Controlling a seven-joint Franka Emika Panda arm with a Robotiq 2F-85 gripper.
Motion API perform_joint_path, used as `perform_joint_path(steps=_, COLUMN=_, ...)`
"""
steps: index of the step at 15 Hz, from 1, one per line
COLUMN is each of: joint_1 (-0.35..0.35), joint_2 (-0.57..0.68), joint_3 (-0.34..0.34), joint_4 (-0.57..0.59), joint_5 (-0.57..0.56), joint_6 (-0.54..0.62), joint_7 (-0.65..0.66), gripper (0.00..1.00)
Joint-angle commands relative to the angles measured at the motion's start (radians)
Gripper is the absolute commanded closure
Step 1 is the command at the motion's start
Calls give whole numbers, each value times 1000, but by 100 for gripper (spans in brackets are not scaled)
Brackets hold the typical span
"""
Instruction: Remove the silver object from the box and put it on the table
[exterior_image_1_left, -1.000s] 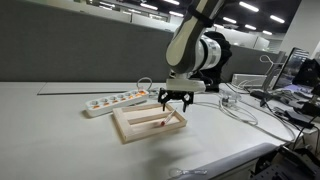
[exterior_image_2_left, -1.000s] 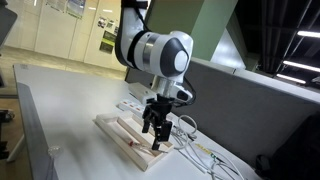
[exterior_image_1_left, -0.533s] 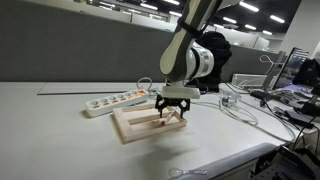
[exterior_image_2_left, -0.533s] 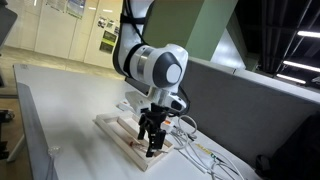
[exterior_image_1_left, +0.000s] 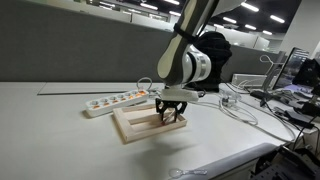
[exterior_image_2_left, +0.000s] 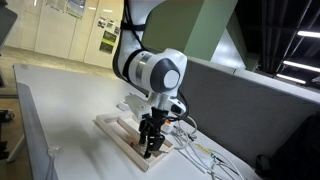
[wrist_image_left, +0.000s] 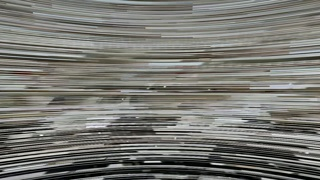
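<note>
The light-wood box (exterior_image_1_left: 128, 131) lies on the off-white table (exterior_image_1_left: 50, 135) and shows in both exterior views (exterior_image_2_left: 112, 130). My gripper (exterior_image_1_left: 169, 119) is lowered into the box, its fingers spread and its tips at the box floor; it also shows in an exterior view (exterior_image_2_left: 148, 148). The silver object is hidden between or behind the fingers, so I cannot tell whether they touch it. The wrist view is only streaked noise and shows nothing.
A white power strip (exterior_image_1_left: 114, 101) lies just behind the box, also seen in an exterior view (exterior_image_2_left: 131, 104). White cables (exterior_image_1_left: 240, 108) trail across the table beside the arm. A grey partition wall stands behind. The rounded table edge (exterior_image_1_left: 215, 165) is near the box.
My gripper has come down from just above the box into it, over the spot where the silver object lay. The box and the power strip have not moved.
</note>
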Motion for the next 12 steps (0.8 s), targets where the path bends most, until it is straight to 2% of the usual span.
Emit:
perform_joint_path(steps=1, joint_1=10, joint_2=11, joint_3=-6, joint_4=19, joint_5=33, joint_6=8, joint_7=-33, gripper=63)
perform_joint_path(steps=5, joint_1=5, joint_2=-9, joint_3=3, joint_4=10, joint_5=52, joint_6=5, joint_7=-54, gripper=88)
perform_joint_path(steps=7, joint_1=3, joint_2=-26, joint_3=2, joint_4=1, joint_5=60, joint_6=-2, joint_7=-57, gripper=96)
perform_joint_path(steps=8, joint_1=-1, joint_2=-41, joint_3=3, joint_4=-6, joint_5=67, joint_6=-7, joint_7=-64, gripper=93)
perform_joint_path(steps=12, joint_1=-6, joint_2=-136, joint_3=-20, joint_4=-55, joint_5=77, joint_6=-20, joint_7=-59, gripper=93)
